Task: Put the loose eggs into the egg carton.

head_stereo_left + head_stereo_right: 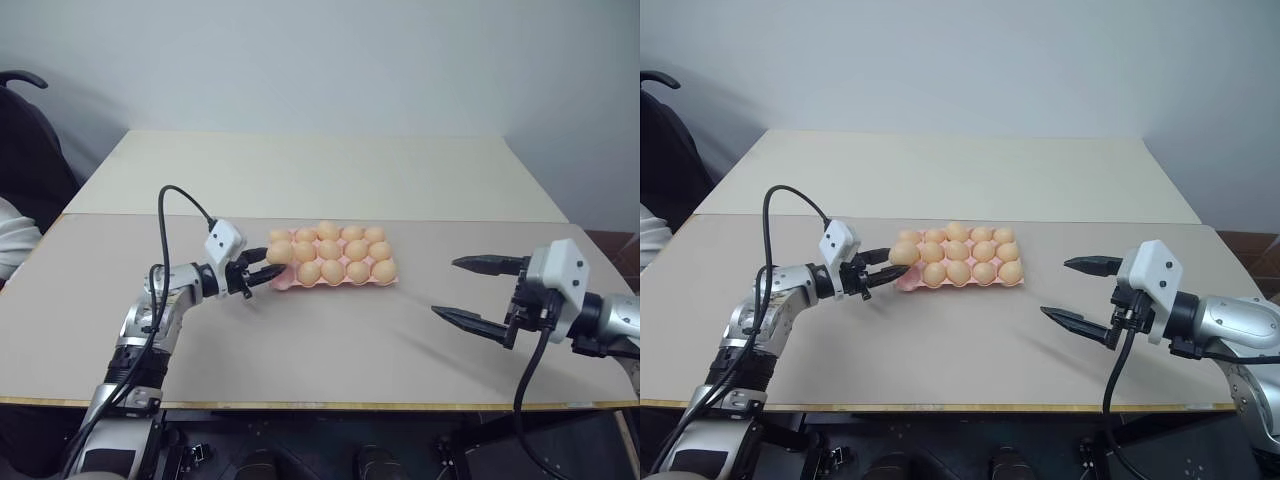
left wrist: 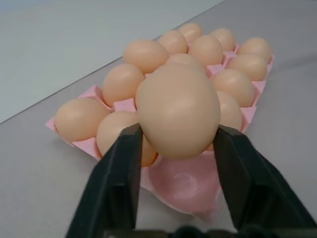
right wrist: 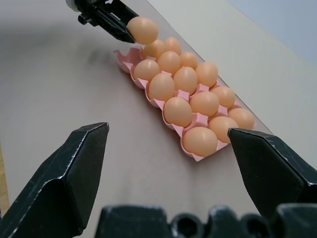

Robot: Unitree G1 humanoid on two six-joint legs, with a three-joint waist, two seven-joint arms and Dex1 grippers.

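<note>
The left gripper (image 2: 178, 148) is pinching one egg (image 2: 178, 111) between its two black fingers, long axis roughly upright, just over the one empty corner cup of the pink egg carton (image 1: 283, 283), while the right gripper (image 1: 478, 291) is hanging wide open and empty, well apart from it.

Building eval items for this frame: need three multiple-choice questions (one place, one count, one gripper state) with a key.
1. Where is the egg held by the left gripper?
A) above the egg carton's empty corner cup
B) in a far-row cup
C) in a middle cup

2. How many carton cups are empty?
A) none
B) one
C) five

3. The right gripper's jaws are:
A) shut on an egg
B) open, holding nothing
C) shut on the carton

Key:
1 A: the left wrist view shows it over the bare pink cup.
2 B: fourteen eggs fill the rest.
3 B: the jaws stand wide apart with nothing between them.
</note>
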